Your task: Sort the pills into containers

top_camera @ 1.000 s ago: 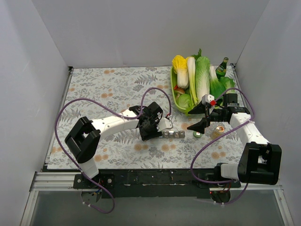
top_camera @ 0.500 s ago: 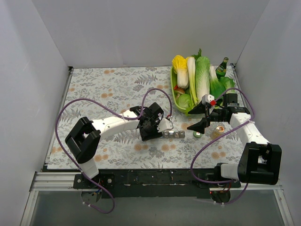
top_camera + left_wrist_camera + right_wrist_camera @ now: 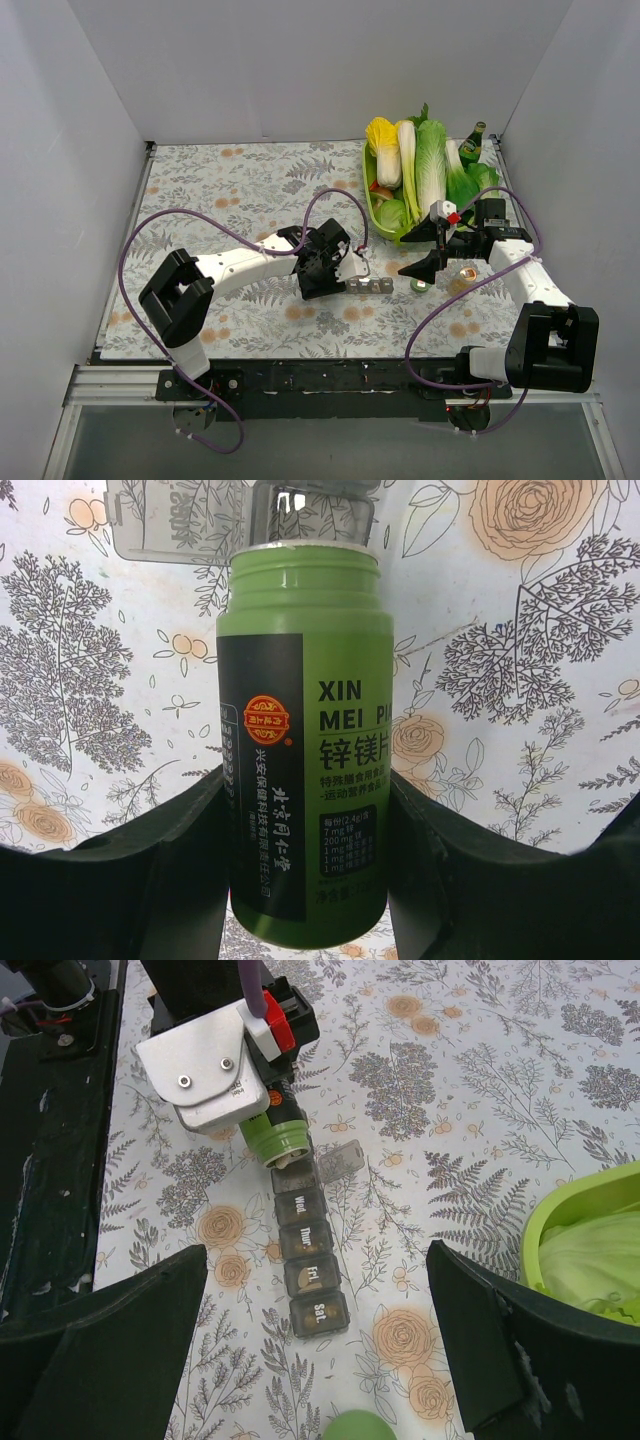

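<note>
The containers (image 3: 370, 286) are a grey strip of day-labelled compartments lying mid-table. In the right wrist view (image 3: 310, 1275) the Wed., Thur., Fri. and Sat. lids are shut, and one clear lid (image 3: 340, 1160) at the bottle stands open. My left gripper (image 3: 335, 265) is shut on a green pill bottle (image 3: 305, 750). The uncapped bottle (image 3: 275, 1140) is tipped with its mouth at the open compartment next to Wed. My right gripper (image 3: 428, 255) is open and empty, hovering just right of the strip. No loose pills show on the table.
A green cap (image 3: 419, 286) lies on the table below the right gripper, also in the right wrist view (image 3: 352, 1428). A small brown round object (image 3: 466, 272) sits to its right. A green tray (image 3: 375, 215) of cabbages and a bottle stands at the back right.
</note>
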Action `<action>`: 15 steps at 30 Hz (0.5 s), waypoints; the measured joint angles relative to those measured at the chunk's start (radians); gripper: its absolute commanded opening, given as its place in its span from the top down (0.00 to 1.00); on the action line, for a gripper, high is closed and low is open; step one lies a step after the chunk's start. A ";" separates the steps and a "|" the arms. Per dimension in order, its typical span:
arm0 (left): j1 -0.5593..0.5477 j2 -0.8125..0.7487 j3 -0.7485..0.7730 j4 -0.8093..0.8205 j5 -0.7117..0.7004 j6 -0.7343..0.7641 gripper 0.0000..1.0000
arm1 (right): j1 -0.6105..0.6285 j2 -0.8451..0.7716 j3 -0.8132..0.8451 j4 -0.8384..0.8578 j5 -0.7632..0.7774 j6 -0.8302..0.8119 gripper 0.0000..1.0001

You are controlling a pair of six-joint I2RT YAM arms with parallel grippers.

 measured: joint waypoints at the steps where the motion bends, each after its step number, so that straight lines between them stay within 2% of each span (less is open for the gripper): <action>1: -0.001 0.000 0.001 0.000 -0.001 0.001 1.00 | -0.001 0.000 0.000 0.000 0.000 0.000 0.02; 15: -0.005 0.000 0.006 -0.003 -0.008 0.007 1.00 | -0.003 0.000 0.000 0.000 -0.006 0.000 0.02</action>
